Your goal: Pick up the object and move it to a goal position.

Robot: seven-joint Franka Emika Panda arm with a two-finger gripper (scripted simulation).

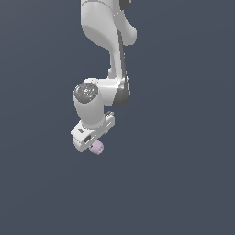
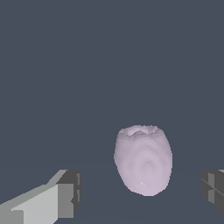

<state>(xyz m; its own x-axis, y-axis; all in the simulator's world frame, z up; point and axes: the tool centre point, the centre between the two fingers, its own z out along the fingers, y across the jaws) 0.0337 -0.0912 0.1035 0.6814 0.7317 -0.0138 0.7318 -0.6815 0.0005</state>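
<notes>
Jaws apart, gripper (image 2: 140, 192) straddling the object (image 2: 143, 160), which sits about midway between the two fingers.

The small pale lilac-pink ball with a lumpy, ridged surface (image 1: 97, 148) (image 2: 143, 160) looks egg-shaped in the wrist view, with a shallow hollow at one end. In the exterior view only part of it shows, against the plain dark grey-blue ground.
</notes>
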